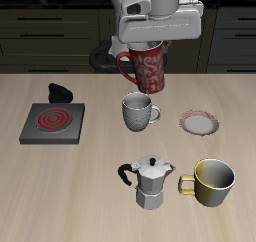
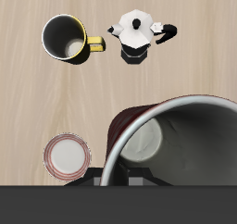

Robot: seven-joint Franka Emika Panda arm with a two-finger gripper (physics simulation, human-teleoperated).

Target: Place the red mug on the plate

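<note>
My gripper [image 1: 148, 48] is shut on the red mug [image 1: 146, 70] at its rim and holds it in the air, slightly tilted. It hangs above and just behind the grey-white patterned mug [image 1: 138, 111]. The red mug fills the lower right of the wrist view up close [image 2: 126, 126], showing its dark red outside and pale inside; the fingers show at the bottom there. The plate [image 1: 200, 122], small and white with a reddish-pink rim, lies bare on the table beside the grey-white mug and apart from the gripper. It also shows in the wrist view [image 2: 67, 157].
A moka pot [image 1: 150, 182] and a yellow mug [image 1: 213, 183] stand near the table's front edge; both show in the wrist view, the pot [image 2: 137, 35] and the mug [image 2: 63, 37]. A square grey burner with a red spiral [image 1: 52, 123] sits across the table, with a black object [image 1: 58, 92] behind it.
</note>
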